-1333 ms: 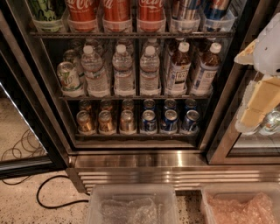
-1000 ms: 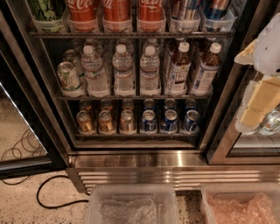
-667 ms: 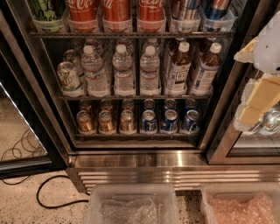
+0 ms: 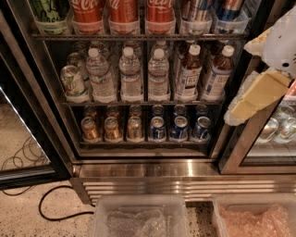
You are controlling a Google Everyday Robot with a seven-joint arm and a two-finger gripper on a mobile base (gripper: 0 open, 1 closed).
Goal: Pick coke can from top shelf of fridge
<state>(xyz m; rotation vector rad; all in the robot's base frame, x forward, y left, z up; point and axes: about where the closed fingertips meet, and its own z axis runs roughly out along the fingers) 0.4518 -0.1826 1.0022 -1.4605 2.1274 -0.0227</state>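
Single camera view, set high and close before the fridge (image 4: 148,169), facing forward and down. The top shelf (image 4: 138,36) is cropped at 12 o'clock, floor bins (image 4: 138,215) lie at 6 o'clock, and the claw (image 4: 257,95) hangs near the lens at 3 o'clock.

place: drinks corner of a shop, canteen or office pantry; cannot tell which
main clue: fridge (image 4: 143,169), a tall display cooler with black frame and ribbed steel base
stock: top shelf (image 4: 138,36) with coke cans (image 4: 122,11) in a row, water bottles (image 4: 130,74) below, small cans (image 4: 157,128) lowest
floor: speckled hard floor (image 4: 23,217), loose black cable (image 4: 51,210)
front: clear plastic bins (image 4: 138,217)
gripper: gripper (image 4: 256,97) at right edge, beside fridge frame
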